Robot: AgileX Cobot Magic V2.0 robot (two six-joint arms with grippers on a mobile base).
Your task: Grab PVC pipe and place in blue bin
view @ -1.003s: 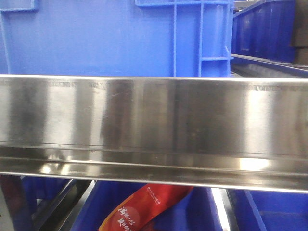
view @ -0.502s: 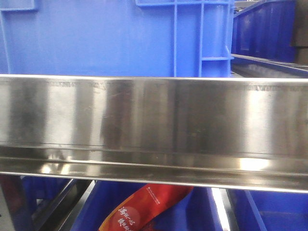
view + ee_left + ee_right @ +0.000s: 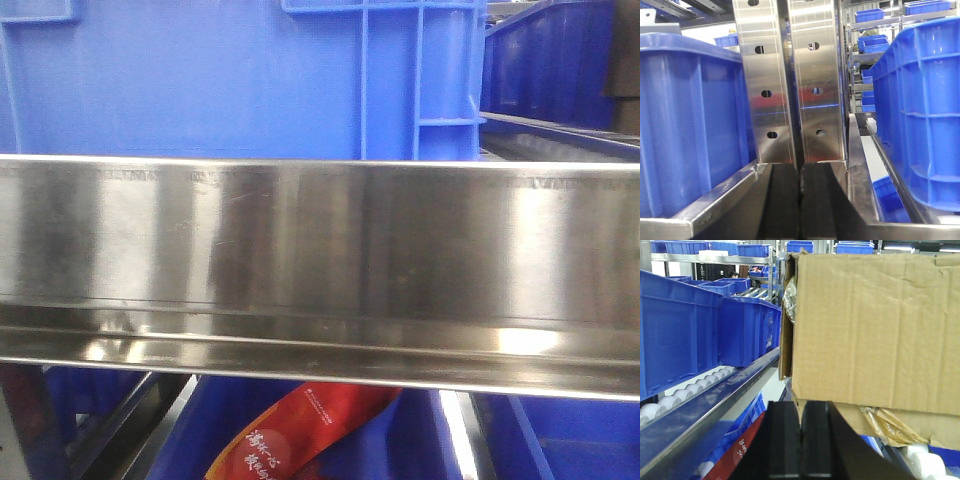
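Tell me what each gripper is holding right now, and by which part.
Nothing is held. The left gripper and the right gripper each show their black fingers pressed together with nothing between them. No PVC pipe shows in any view.

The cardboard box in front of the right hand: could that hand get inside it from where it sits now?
Probably not. The right gripper is shut and faces the cardboard box on its closed side wall. The only opening showing is a torn flap at the left edge, with clear plastic bulging out of it.
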